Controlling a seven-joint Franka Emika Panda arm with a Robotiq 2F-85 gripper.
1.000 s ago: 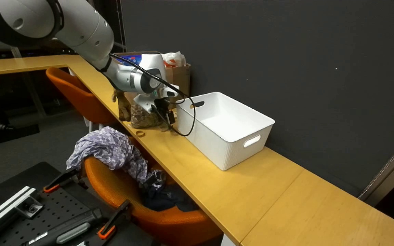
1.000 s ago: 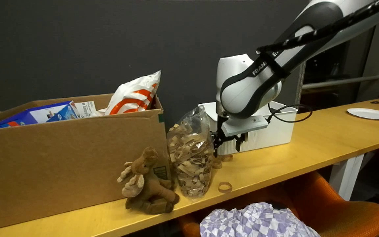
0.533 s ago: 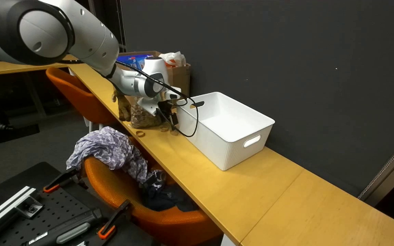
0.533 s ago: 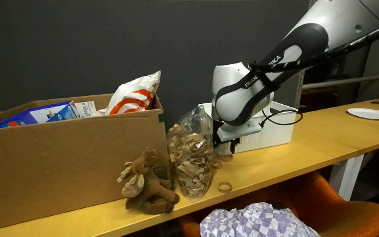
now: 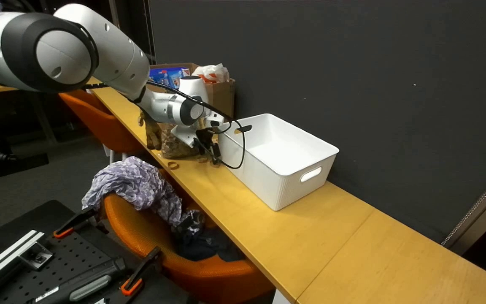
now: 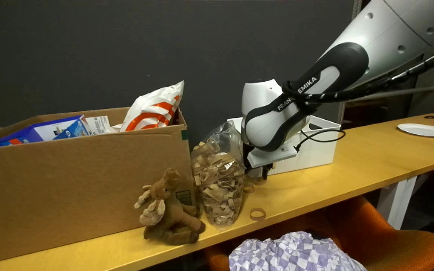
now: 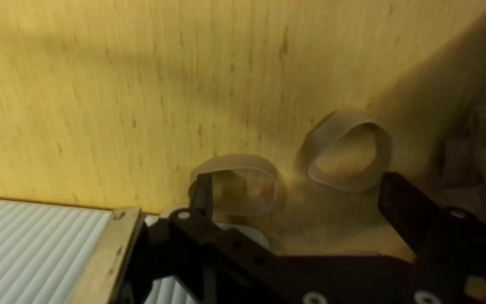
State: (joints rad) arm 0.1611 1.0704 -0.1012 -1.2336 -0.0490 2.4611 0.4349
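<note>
My gripper (image 7: 295, 185) is open and empty, pointing down over the table. It also shows in both exterior views (image 5: 209, 153) (image 6: 255, 173), partly hidden by the wrist. In the wrist view, a tan flat band loop (image 7: 238, 161) lies under the left fingertip, which overlaps its left edge; I cannot tell if they touch. Another tan loop (image 7: 325, 137) lies on the table between the fingers, close to the right one. A third loop (image 6: 257, 214) lies nearer the table edge. A clear bag of tan bands (image 6: 219, 188) stands upright beside the gripper.
A white ribbed bin (image 5: 251, 169) stands close beside the gripper. A brown plush animal (image 6: 175, 218) and a filled cardboard box (image 6: 81, 188) stand past the bag. A white plate (image 6: 426, 130) lies farther along the table. An orange chair (image 5: 141, 230) with cloth stands at the table edge.
The arm has come down, lowering the open gripper toward the loops, with a slight shift toward the bag in an exterior view. The bag, bin and loops have not moved.
</note>
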